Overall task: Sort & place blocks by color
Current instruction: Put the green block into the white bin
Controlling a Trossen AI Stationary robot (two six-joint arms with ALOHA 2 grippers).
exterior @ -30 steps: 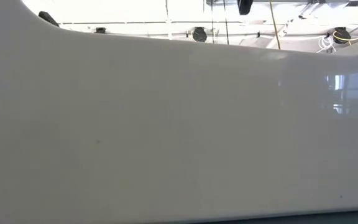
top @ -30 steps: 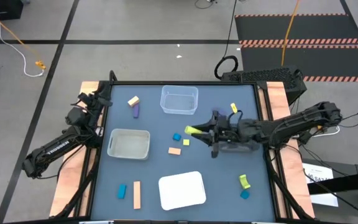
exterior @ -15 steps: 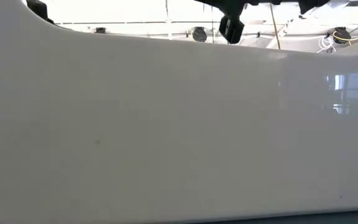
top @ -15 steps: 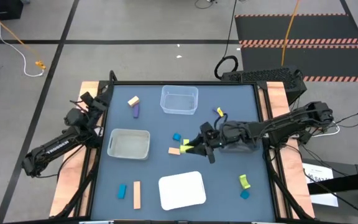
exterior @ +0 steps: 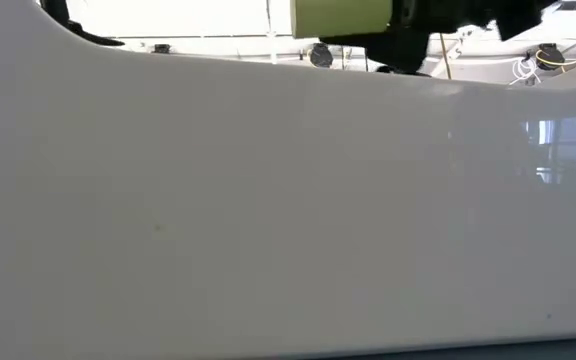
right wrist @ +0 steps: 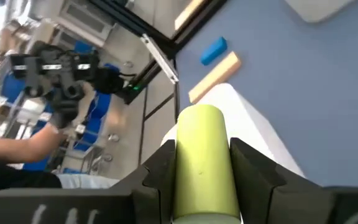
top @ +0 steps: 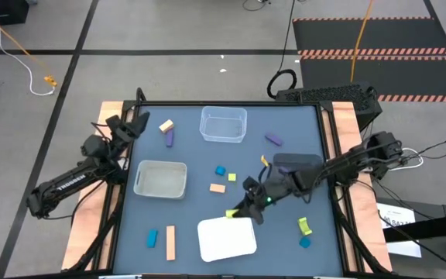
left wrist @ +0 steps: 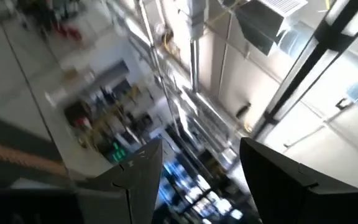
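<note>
The right gripper [top: 237, 211] holds a yellow-green block [right wrist: 204, 163] clamped between its two fingers, and it hangs just over the far edge of the white tray [top: 227, 242]. From the low view the block [exterior: 342, 15] shows above the tray wall [exterior: 268, 200], so it looks carried clear of the rim.

To do this step well, I judge the gripper should travel further over the tray's middle before opening, lower until the block nearly touches the floor, then part the fingers slowly so the rounded piece does not roll out. The tray seems empty so far.

The block is a smooth, matte, yellow-green bar with a rounded end, gripped across its sides and jutting forward past the fingers. Another yellow-green block [top: 305, 225] lies near the table's right edge, beside a blue cube [top: 305, 242].

A tan bar [right wrist: 214, 76] and a blue block [right wrist: 214, 50] lie beyond the tray. The left gripper [top: 134, 124] moves and turns at the table's left edge, raised, its fingers [left wrist: 138, 177] spread apart and empty
</note>
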